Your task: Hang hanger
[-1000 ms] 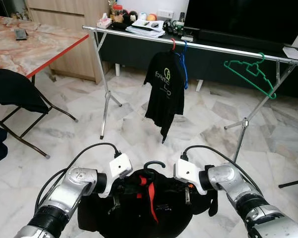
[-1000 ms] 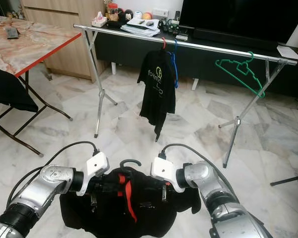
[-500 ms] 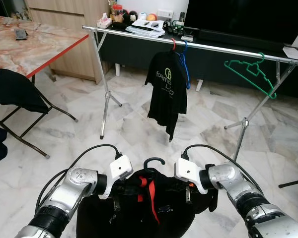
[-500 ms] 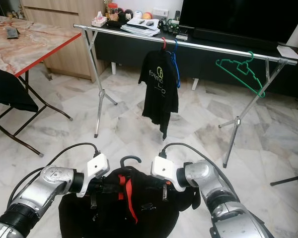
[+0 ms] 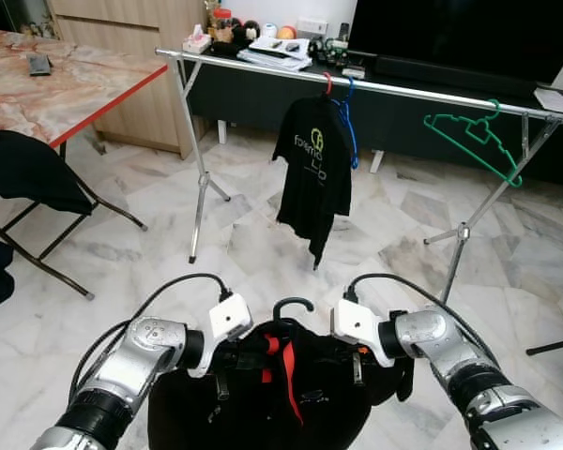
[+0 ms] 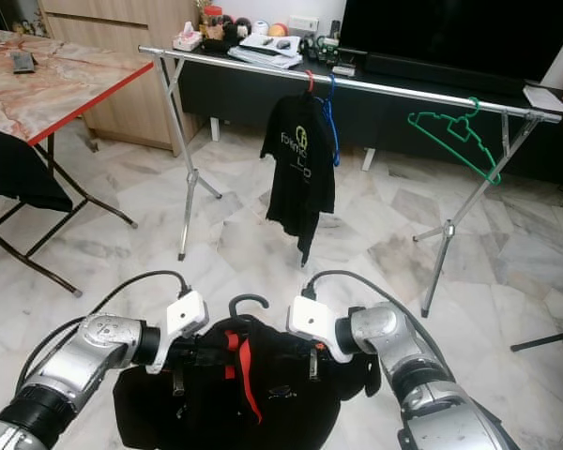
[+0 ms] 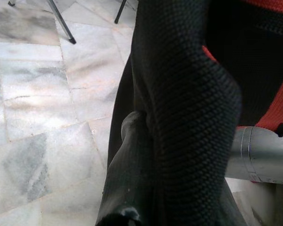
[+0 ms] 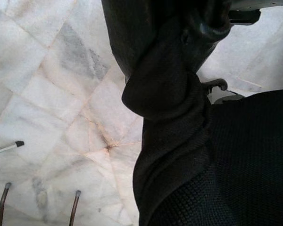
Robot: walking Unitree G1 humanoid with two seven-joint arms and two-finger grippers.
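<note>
Black shirt (image 5: 281,394) on hanger (image 5: 291,307), both grippers (image 5: 220,361) (image 5: 357,354) clamped on shoulders; rail (image 5: 375,86) far, hook may miss w/ sag.

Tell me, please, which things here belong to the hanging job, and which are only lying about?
For the job:
- black garment on its black hanger
- left hand and right hand, gripping it at either side
- clothes rail

Lying about:
- hung black T-shirt
- blue hanger
- green hanger
- marble-topped table
- television
</note>
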